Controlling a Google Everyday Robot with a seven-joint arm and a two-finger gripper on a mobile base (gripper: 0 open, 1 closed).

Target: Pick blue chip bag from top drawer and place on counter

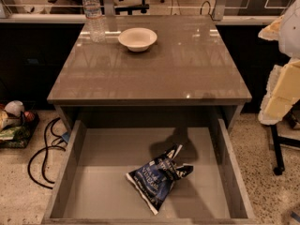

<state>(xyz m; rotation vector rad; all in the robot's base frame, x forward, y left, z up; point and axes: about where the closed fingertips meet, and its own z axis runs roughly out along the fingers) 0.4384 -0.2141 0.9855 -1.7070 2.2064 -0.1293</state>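
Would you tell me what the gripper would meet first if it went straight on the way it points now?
The gripper is not in view, so its line cannot be traced. The blue chip bag lies uncovered in the open top drawer; nothing visible stands over it.

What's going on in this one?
A one-arm robot is set to lift the blue chip bag out of the open top drawer onto the counter. The bag lies untouched on the drawer floor, right of centre. The gripper hangs at the right edge of view, beside the counter, well clear of the bag. A white bowl and water bottle stand at the counter's far end.
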